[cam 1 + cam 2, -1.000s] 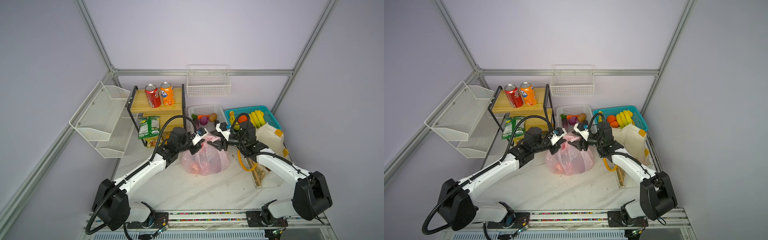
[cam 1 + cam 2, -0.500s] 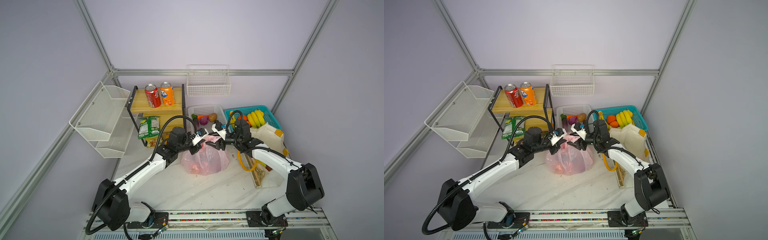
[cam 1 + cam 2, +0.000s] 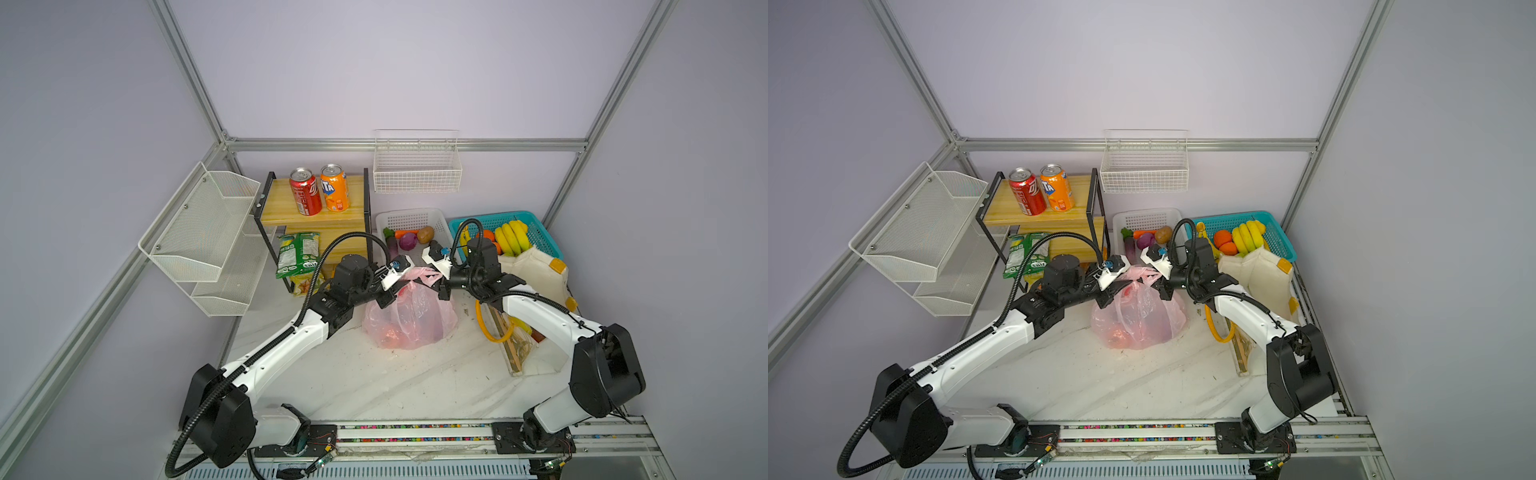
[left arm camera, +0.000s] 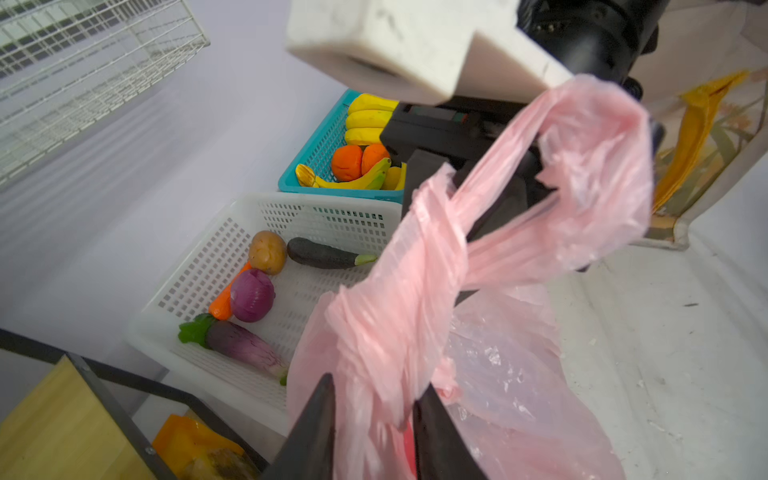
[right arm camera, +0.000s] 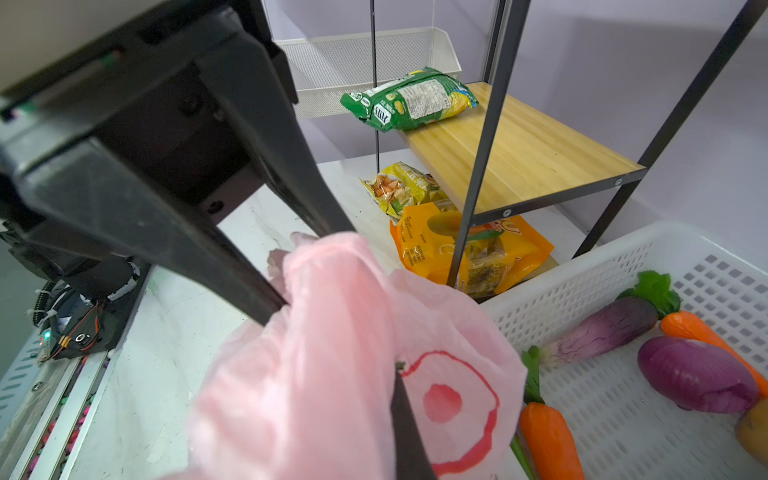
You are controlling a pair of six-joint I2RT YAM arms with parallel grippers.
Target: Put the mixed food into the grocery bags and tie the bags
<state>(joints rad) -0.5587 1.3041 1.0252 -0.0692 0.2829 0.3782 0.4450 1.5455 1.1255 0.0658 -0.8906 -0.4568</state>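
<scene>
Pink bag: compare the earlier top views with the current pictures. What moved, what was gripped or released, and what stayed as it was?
The right gripper edged toward the top of the pink bag and shut on its handle. The left gripper, shut before, has opened; its jaws now stand apart around the twisted plastic. The bag, the red soda can and the white basket stayed put.

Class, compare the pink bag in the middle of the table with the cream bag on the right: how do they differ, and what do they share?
The pink bag is thin, see-through plastic; the cream bag is opaque cloth. The pink bag's handles are pink and twisted together; the cream bag's are yellow and loose. Both are soft bags with handles.
</scene>
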